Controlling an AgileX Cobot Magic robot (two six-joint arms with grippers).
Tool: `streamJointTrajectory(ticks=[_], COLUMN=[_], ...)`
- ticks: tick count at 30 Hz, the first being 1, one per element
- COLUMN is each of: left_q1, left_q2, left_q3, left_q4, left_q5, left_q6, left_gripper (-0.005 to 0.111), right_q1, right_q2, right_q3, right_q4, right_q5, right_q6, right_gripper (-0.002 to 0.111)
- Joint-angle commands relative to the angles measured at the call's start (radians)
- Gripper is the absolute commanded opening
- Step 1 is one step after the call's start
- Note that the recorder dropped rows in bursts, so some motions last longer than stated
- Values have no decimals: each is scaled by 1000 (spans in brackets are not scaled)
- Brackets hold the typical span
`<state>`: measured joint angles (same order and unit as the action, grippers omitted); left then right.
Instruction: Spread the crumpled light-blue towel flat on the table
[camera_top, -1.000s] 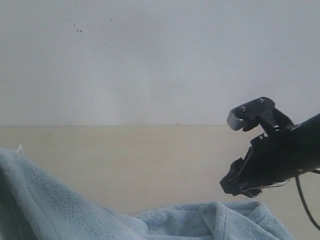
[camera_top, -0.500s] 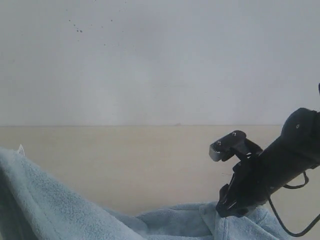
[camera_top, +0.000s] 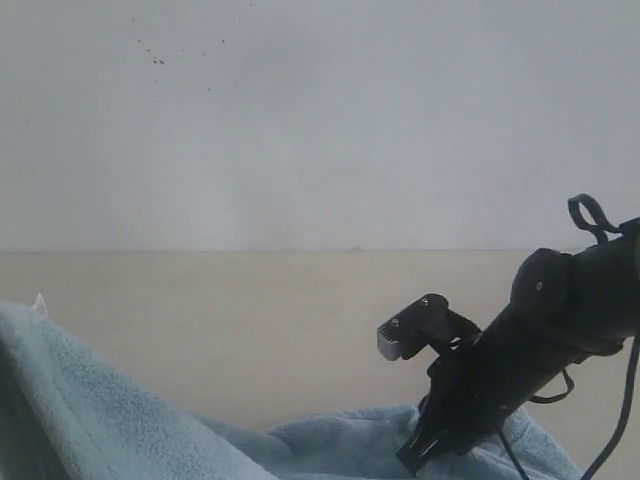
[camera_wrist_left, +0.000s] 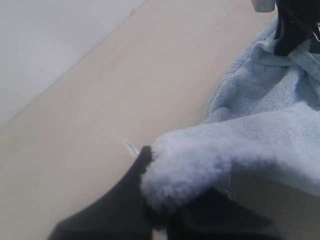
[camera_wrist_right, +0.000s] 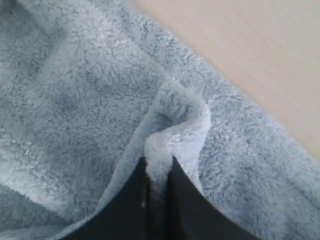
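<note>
Black right gripper (camera_wrist_right: 157, 172): lowered since earlier, now pinched on a raised towel (camera_wrist_right: 75, 100) fold.
Left gripper (camera_wrist_left: 160, 205): clamped on towel edge.
Around: cream table (camera_top: 250, 320), white wall (camera_top: 300, 120).

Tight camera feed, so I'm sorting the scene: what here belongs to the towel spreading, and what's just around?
Job: towel; table; left gripper, pinching one towel fold; right gripper, pinching another.
Just around: white wall only.
</note>
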<state>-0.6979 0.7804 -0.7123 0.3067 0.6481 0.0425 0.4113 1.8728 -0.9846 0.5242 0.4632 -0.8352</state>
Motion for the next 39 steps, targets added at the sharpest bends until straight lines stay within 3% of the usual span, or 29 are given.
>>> streamJointTrajectory(ticks=[1, 4, 8, 15, 21, 27, 29, 31, 32, 36, 39], left_q1=[4, 4, 4, 4, 4, 4, 4, 4, 4, 4, 4], left_q2=[-6, -6, -6, -6, -6, -6, -6, -6, -6, -6, -6], left_q3=[4, 4, 4, 4, 4, 4, 4, 4, 4, 4, 4], left_q4=[-11, -11, -11, -11, -9, -9, -9, 2, 4, 4, 4], left_q5=[8, 12, 14, 25, 31, 64, 88, 108, 108, 108, 108], left_q6=[-11, -11, -11, -11, -11, -11, -11, -11, -11, -11, -11], left_gripper=[4, 4, 4, 4, 4, 4, 4, 4, 4, 4, 4], right_q1=[-38, -74, -144, -282, -298, -298, -298, -298, -298, -298, -298], right_q2=[-60, -133, -242, -498, -681, -826, -859, -903, -912, -923, -923], right_q3=[-5, -5, 9, 178, 362, 397, 397, 397, 397, 397, 397], right_q4=[-40, -71, -109, -206, -261, -252, -247, -247, -246, -262, -397], right_q5=[38, 111, 280, 381, 489, 609, 622, 616, 612, 570, 500], right_q6=[55, 83, 118, 302, 440, 466, 466, 466, 466, 463, 500], right_gripper=[6, 14, 13, 13, 13, 15, 23, 54, 61, 55, 55])
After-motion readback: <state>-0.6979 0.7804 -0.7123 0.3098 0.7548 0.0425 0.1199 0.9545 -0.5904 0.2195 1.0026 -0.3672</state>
